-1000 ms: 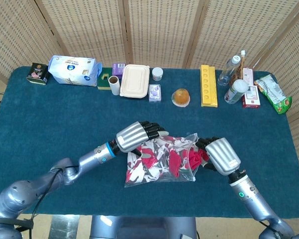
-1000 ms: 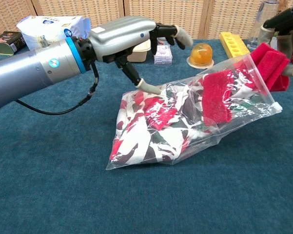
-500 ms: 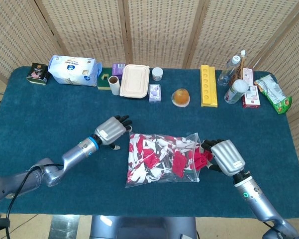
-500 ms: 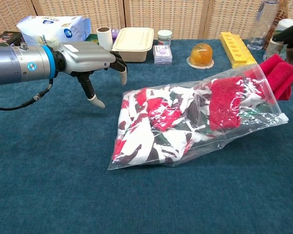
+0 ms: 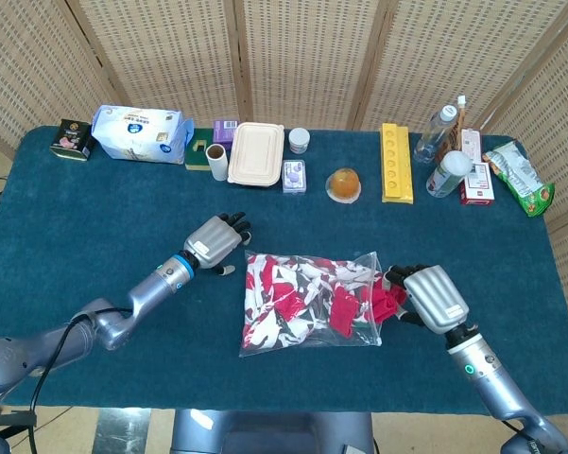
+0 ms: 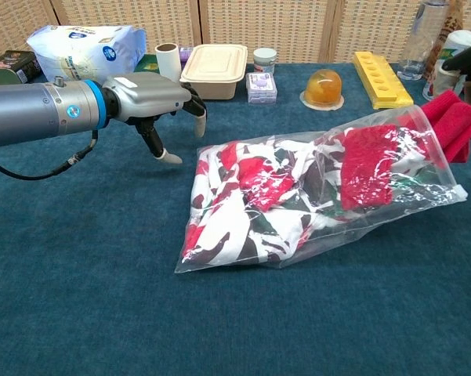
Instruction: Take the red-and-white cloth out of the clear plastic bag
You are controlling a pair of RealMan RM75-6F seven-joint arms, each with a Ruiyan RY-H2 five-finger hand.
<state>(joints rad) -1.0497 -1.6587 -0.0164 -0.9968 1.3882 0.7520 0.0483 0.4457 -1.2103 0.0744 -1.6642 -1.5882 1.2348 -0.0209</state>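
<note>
The clear plastic bag (image 5: 359, 333) (image 6: 423, 184) lies flat mid-table, mouth to the right. The red-and-white cloth (image 5: 285, 295) (image 6: 247, 196) fills it. A plain red end of the cloth (image 5: 387, 301) (image 6: 454, 129) sticks out of the mouth. My right hand (image 5: 431, 298) (image 6: 465, 59) grips that red end, fingers curled around it; the chest view shows only its dark fingers at the frame edge. My left hand (image 5: 217, 244) (image 6: 153, 95) hovers just left of the bag's closed end, fingers apart, holding nothing and not touching the bag.
Along the far edge stand a tin (image 5: 71, 139), a tissue pack (image 5: 137, 132), a beige lunch box (image 5: 256, 153), an orange jelly cup (image 5: 343, 184), a yellow tray (image 5: 395, 163), bottles (image 5: 437, 132) and a snack bag (image 5: 520, 178). Blue cloth covers the table (image 5: 94, 218).
My left hand came off the top of the bag and drew back to the left. The bag settled flat, and my right hand shifted slightly right with the red end.
</note>
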